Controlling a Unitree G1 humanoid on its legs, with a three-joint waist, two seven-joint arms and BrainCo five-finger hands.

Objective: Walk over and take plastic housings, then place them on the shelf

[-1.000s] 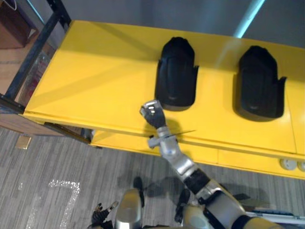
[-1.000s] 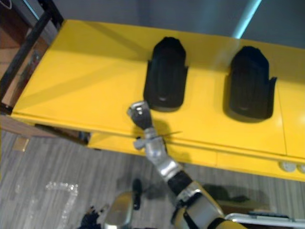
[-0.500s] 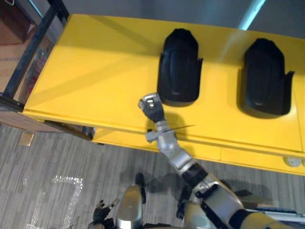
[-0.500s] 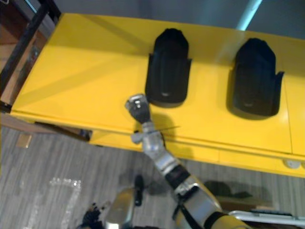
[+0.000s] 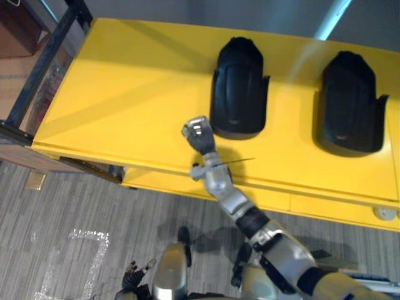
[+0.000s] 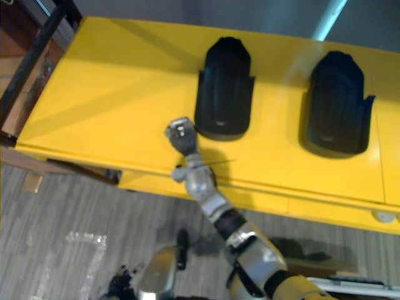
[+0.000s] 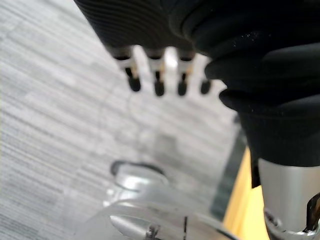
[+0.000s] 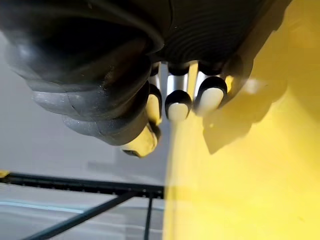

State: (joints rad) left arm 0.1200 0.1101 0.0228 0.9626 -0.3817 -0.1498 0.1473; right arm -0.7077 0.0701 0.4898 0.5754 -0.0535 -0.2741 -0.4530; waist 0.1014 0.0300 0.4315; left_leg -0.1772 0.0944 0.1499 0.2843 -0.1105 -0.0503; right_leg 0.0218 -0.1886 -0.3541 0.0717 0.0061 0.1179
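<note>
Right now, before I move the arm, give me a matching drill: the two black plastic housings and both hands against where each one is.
1. left black plastic housing
2. right black plastic housing
3. right hand
4. left hand

A. over the grey floor
B. toward the yellow table's right end
C. above the table, near its front edge
D. mid-table, just beyond the right hand

Pairs: 1-D, 2-B, 3-C, 4-A.
</note>
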